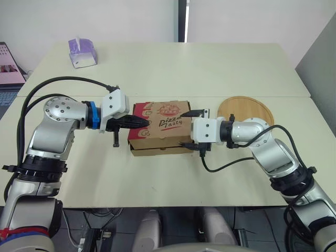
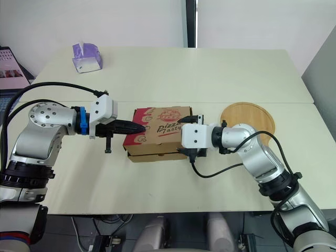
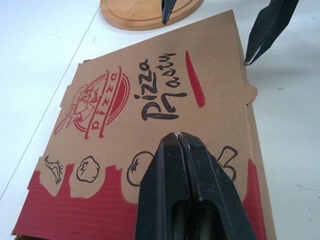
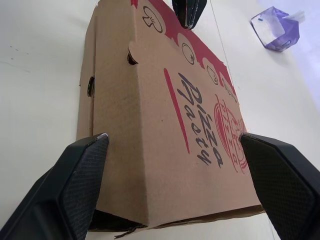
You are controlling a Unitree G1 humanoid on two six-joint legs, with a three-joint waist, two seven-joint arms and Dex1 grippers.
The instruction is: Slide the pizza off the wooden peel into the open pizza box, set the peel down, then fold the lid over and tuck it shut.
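The brown pizza box (image 1: 160, 128), printed "Pizza Tasty" in red and black, lies mid-table with its lid folded down over it. A thin gap shows between the lid and the base along the near side. The pizza is hidden inside. My left gripper (image 1: 142, 122) is shut, its tip (image 3: 177, 137) a little above the left part of the lid. My right gripper (image 1: 182, 129) is open. Its fingers (image 4: 75, 185) straddle the box's right end, one by the far edge and one by the near edge. The round wooden peel (image 1: 245, 108) lies flat to the box's right.
A purple tissue box (image 1: 82, 52) stands at the far left of the table. A laptop (image 1: 10, 68) sits at the left edge. A seam runs across the table behind the pizza box.
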